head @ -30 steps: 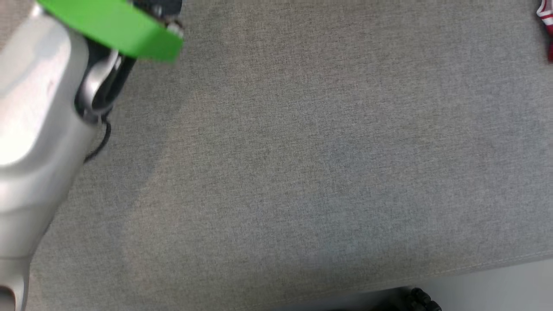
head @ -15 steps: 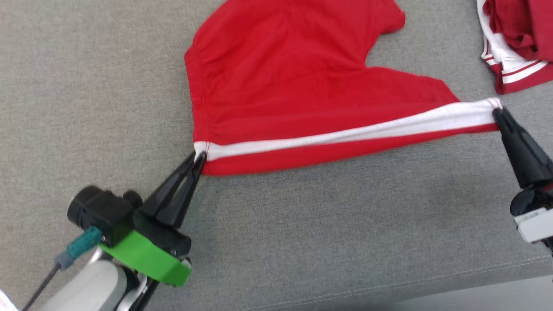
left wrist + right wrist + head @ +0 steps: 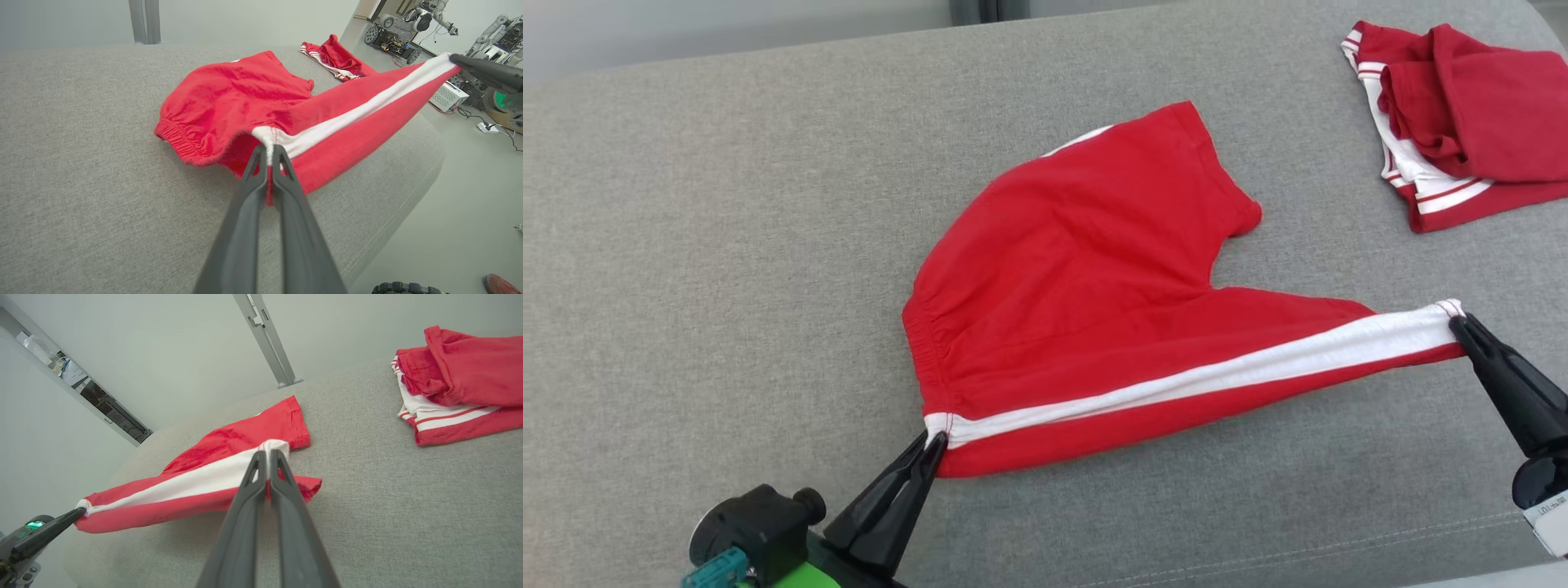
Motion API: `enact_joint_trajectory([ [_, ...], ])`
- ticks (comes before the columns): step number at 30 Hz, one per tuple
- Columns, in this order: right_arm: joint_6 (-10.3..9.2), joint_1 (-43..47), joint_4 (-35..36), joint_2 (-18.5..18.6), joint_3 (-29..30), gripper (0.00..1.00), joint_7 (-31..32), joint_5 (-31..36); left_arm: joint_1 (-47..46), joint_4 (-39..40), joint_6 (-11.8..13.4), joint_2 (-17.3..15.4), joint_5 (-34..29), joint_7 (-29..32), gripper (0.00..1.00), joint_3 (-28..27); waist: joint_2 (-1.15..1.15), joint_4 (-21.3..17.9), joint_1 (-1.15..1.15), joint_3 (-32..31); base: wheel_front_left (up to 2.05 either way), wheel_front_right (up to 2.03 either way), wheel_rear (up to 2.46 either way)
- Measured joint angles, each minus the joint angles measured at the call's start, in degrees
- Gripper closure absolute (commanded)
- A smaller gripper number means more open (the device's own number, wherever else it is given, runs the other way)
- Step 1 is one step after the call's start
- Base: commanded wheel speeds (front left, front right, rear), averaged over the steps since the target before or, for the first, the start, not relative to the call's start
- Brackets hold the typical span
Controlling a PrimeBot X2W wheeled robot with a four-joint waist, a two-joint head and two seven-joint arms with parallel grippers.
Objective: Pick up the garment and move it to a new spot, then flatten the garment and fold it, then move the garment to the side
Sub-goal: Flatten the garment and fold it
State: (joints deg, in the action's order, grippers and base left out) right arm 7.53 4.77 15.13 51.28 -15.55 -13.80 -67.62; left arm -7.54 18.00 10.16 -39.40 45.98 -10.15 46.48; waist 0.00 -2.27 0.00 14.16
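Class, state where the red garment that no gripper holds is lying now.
The loose garment lies at the head view's upper right on the grey cushion, beyond the right gripper and apart from the held shorts.

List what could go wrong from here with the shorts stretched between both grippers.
Left gripper and right gripper pinch only the end tips of the white stripe; the taut pull could slip a corner free.
The rest of the shorts lies bunched on the cushion, so wrinkles may get folded in.
The other red garment lies to the right and might snag.
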Motion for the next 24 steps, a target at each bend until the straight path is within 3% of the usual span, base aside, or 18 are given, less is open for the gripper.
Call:
enact_joint_trajectory([
  [5, 0.0, -3.5, -2.9, -1.0, 0.3, 1.0, 2.8, 2.1, -0.7, -2.6, -1.2, 3.5, 5.3, 0.8, 1.0, -1.4, 0.0, 1.5, 0.0, -0.4, 0.0, 0.0, 0.0],
  [11, -0.01, -16.5, -11.1, -4.2, -1.4, 1.0, 10.1, 5.2, -8.0, -10.4, -4.5, 9.1, 11.2, 5.1, 1.0, -2.1, 0.0, 3.3, 0.0, 1.6, 0.0, 0.0, 0.0],
  [24, 0.0, -43.8, -25.1, -7.0, -11.1, 1.0, 22.3, 8.3, -21.5, -20.8, -8.6, 14.1, 16.4, 9.9, 1.0, -5.5, 0.0, 8.0, 0.0, 8.1, 0.0, 0.0, 0.0],
])
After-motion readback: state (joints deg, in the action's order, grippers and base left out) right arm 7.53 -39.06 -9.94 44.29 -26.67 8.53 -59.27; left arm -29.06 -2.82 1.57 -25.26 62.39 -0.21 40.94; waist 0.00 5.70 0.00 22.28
